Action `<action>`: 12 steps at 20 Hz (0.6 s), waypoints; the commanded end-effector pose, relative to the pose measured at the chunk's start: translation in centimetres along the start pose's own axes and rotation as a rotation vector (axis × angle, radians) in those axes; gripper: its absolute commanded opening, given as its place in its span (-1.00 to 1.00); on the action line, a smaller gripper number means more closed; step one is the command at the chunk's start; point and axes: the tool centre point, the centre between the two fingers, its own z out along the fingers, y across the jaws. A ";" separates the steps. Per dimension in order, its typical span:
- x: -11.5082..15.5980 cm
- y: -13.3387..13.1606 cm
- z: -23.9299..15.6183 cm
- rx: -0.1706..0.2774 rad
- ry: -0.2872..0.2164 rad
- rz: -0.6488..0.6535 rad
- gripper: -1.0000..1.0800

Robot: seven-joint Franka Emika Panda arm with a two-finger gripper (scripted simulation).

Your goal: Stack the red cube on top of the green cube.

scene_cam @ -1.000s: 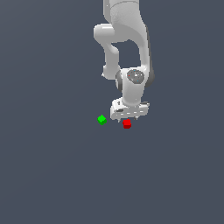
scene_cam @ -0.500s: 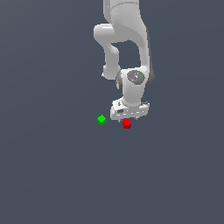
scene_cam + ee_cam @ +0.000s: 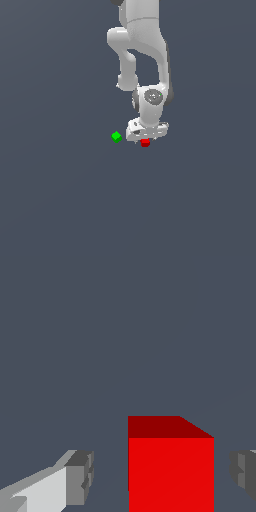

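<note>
The red cube (image 3: 145, 143) sits on the grey floor directly under my white gripper (image 3: 145, 139). In the wrist view the red cube (image 3: 171, 466) stands between my two fingers (image 3: 80, 476), with a gap on each side, so the jaws are open around it and not touching it. My gripper's midpoint in the wrist view (image 3: 162, 473) falls on the cube. The green cube (image 3: 116, 136) rests on the floor a short way toward the exterior view's left of the gripper. It is out of the wrist view.
The white arm (image 3: 142, 55) rises above the gripper. The floor (image 3: 60, 200) is plain dark grey with nothing else on it.
</note>
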 end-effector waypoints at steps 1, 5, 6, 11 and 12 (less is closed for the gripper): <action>0.0 0.0 0.8 0.000 0.001 0.000 0.92; 0.1 0.0 1.3 0.000 0.001 0.001 0.92; 0.1 0.0 1.3 0.000 0.001 0.001 -1.00; 0.1 0.0 1.3 0.000 0.001 0.001 -1.00; 0.1 0.0 1.3 0.000 0.001 0.001 -1.00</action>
